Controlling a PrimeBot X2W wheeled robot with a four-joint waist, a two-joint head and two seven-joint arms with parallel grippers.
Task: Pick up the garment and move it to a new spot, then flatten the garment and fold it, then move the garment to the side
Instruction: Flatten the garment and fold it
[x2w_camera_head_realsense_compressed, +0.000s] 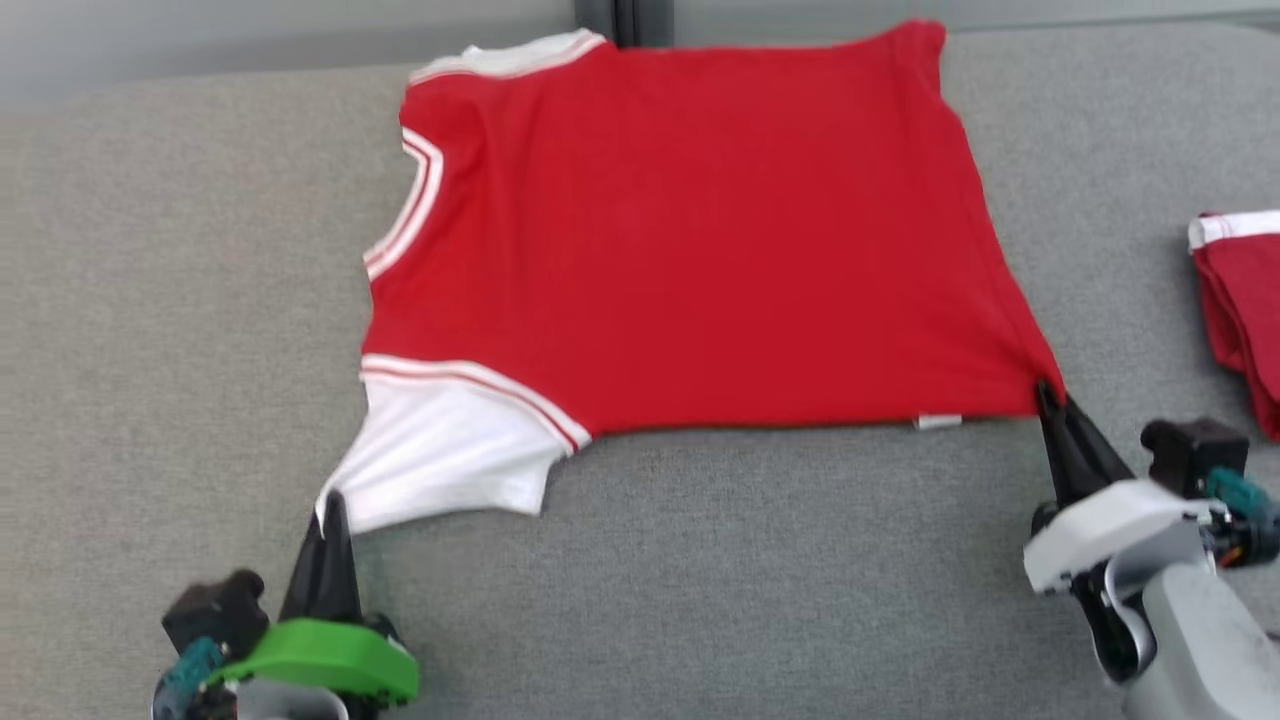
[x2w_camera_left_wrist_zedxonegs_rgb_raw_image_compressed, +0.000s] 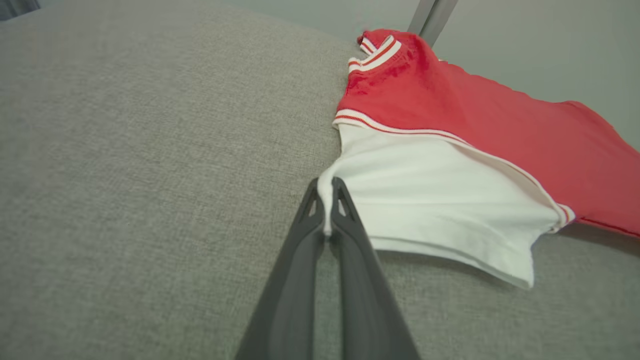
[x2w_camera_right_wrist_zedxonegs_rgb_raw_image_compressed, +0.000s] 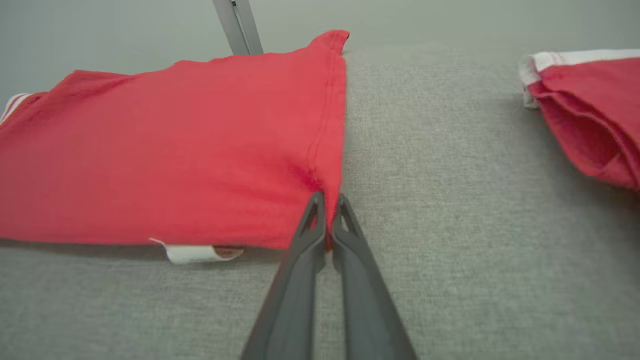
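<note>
The garment (x2w_camera_head_realsense_compressed: 680, 230) is a red shirt with white sleeves and striped trim, spread over the grey surface (x2w_camera_head_realsense_compressed: 150, 300). My left gripper (x2w_camera_head_realsense_compressed: 330, 505) is shut on the tip of the near white sleeve (x2w_camera_left_wrist_zedxonegs_rgb_raw_image_compressed: 430, 195), pinched between its dark fingers (x2w_camera_left_wrist_zedxonegs_rgb_raw_image_compressed: 345, 220). At the lower right, my right gripper (x2w_camera_head_realsense_compressed: 1048, 395) is shut on the garment's near red hem corner (x2w_camera_right_wrist_zedxonegs_rgb_raw_image_compressed: 325, 185). In the right wrist view a small white label (x2w_camera_right_wrist_zedxonegs_rgb_raw_image_compressed: 192, 252) pokes out under the near edge. The cloth hangs slightly lifted between both grips.
A second red and white folded garment (x2w_camera_head_realsense_compressed: 1240, 300) lies at the right edge of the grey surface (x2w_camera_right_wrist_zedxonegs_rgb_raw_image_compressed: 450, 200). A dark vertical post (x2w_camera_head_realsense_compressed: 620, 20) stands behind the far edge, before a pale wall.
</note>
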